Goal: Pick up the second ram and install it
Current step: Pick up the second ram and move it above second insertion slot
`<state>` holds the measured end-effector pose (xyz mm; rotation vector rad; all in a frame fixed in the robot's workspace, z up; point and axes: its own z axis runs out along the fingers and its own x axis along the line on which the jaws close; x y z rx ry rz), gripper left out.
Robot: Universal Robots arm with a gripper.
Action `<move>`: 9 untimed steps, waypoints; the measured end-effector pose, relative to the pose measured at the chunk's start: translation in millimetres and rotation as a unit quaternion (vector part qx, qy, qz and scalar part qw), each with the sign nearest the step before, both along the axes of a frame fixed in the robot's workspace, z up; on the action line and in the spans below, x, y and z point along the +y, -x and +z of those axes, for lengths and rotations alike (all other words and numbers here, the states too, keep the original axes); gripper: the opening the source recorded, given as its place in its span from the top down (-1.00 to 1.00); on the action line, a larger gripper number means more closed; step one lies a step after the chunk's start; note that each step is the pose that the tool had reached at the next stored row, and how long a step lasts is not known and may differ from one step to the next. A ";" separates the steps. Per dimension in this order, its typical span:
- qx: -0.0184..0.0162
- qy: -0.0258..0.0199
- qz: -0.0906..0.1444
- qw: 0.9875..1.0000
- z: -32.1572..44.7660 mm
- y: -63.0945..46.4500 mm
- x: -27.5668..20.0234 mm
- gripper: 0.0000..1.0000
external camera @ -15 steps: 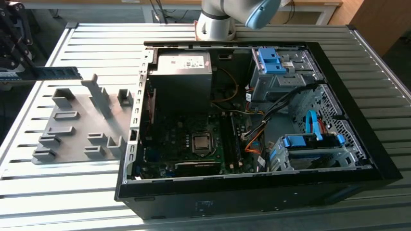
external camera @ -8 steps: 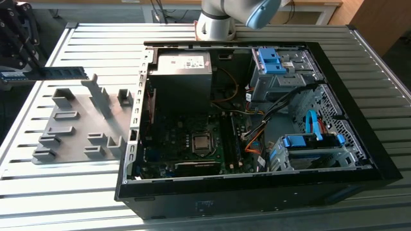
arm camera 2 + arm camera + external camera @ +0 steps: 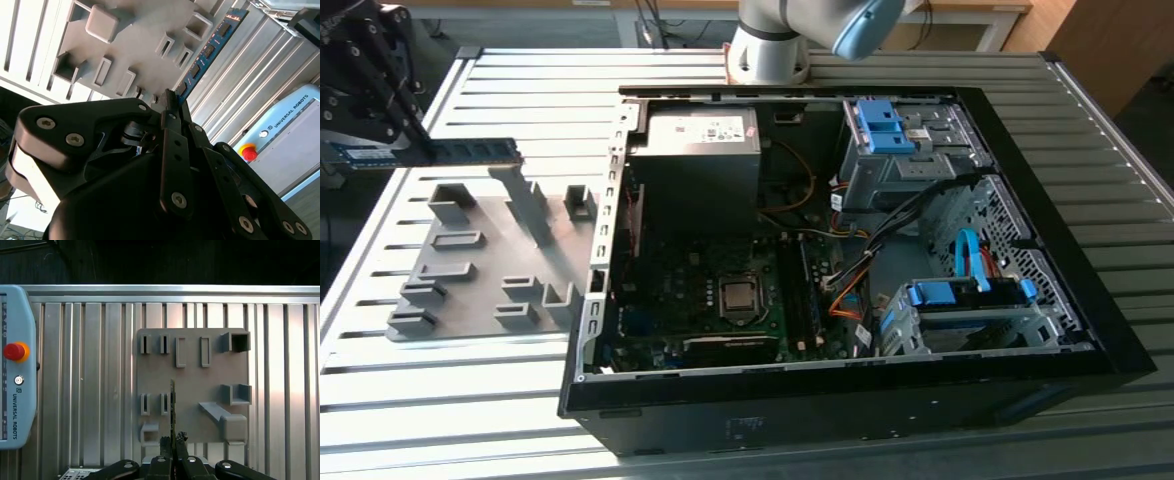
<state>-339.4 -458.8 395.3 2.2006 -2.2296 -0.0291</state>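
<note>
The second ram (image 3: 480, 152) is a thin blue circuit strip held level above the far end of the grey fixture plate (image 3: 474, 265), at the exterior view's left. My black gripper (image 3: 411, 150) is shut on it near its middle. In the second wrist view the ram (image 3: 210, 47) runs out from the closed fingertips of the gripper (image 3: 172, 100), dark chips showing. The first wrist view looks down on the ram (image 3: 172, 402) edge-on over the fixture plate (image 3: 192, 390), with the gripper (image 3: 173, 441) clamped on it.
The open black computer case (image 3: 1067, 300) lies at the exterior view's right, with the motherboard (image 3: 707, 280), power-supply box (image 3: 698, 150) and blue-latched drive bays (image 3: 887, 125) inside. The arm's base (image 3: 767, 45) stands behind it. A teach pendant (image 3: 15, 365) with a red button lies on the slatted table.
</note>
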 end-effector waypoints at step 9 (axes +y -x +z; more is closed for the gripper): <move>0.000 0.000 0.000 1.000 0.0 -22.8 -0.1 0.72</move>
